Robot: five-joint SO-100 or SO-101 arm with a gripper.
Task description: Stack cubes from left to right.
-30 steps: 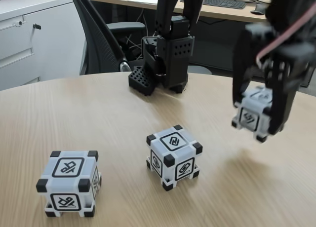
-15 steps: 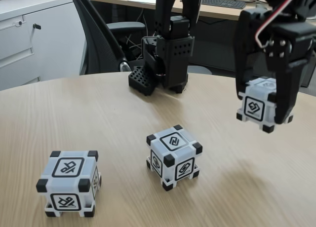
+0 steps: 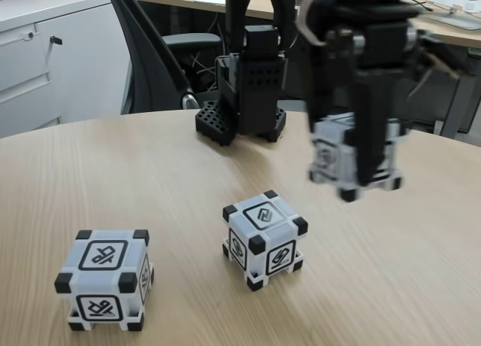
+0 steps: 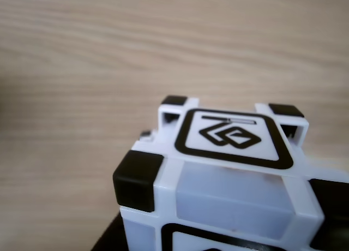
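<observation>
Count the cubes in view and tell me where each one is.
3. One cube sits at the table's front left in the fixed view, one near the middle, and one is held aloft in the gripper.

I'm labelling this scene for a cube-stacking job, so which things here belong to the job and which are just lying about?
Part of the job:
- held cube, off the table in the gripper
- middle cube on the table
- left cube on the table

Just lying about:
- office chair
- cabinet
- desk behind

Wooden table (image 3: pixel 113 173); office chair (image 3: pixel 154 68); cabinet (image 3: pixel 52 64)
</observation>
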